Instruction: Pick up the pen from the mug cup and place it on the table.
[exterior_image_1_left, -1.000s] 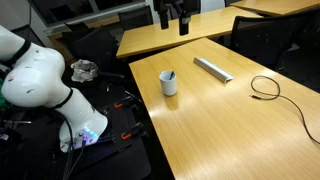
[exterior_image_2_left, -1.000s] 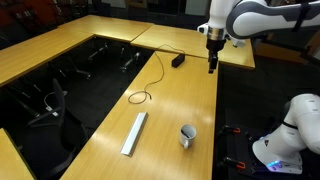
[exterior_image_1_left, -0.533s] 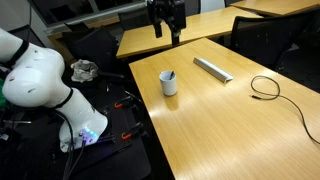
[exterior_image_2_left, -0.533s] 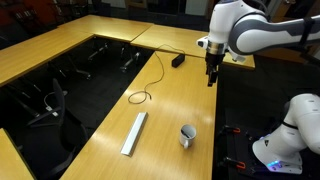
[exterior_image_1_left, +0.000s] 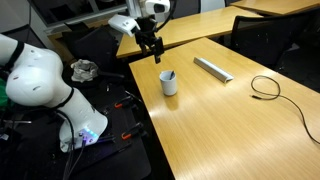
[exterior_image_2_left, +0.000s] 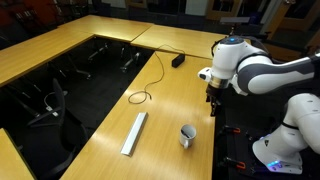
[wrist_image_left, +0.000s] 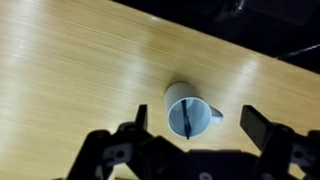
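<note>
A white mug (exterior_image_1_left: 169, 83) stands on the wooden table, also seen in an exterior view (exterior_image_2_left: 187, 135) and in the wrist view (wrist_image_left: 189, 110). A dark pen (wrist_image_left: 187, 118) stands inside it, leaning against the wall; its tip shows above the rim (exterior_image_1_left: 169, 74). My gripper (exterior_image_1_left: 153, 49) hangs in the air above and behind the mug, near the table's edge (exterior_image_2_left: 213, 104). In the wrist view the jaws (wrist_image_left: 195, 125) are wide open and empty, with the mug between and below them.
A grey flat bar (exterior_image_1_left: 212, 68) (exterior_image_2_left: 134, 133) lies on the table beyond the mug. A black cable (exterior_image_1_left: 265, 88) (exterior_image_2_left: 152, 80) loops across the table to a small black box (exterior_image_2_left: 177, 61). The table edge (exterior_image_1_left: 140, 95) drops to a dark floor with clutter.
The arm has swung from the far desk toward the mug and come down, so the gripper now hangs well above it. Mug and pen have not moved.
</note>
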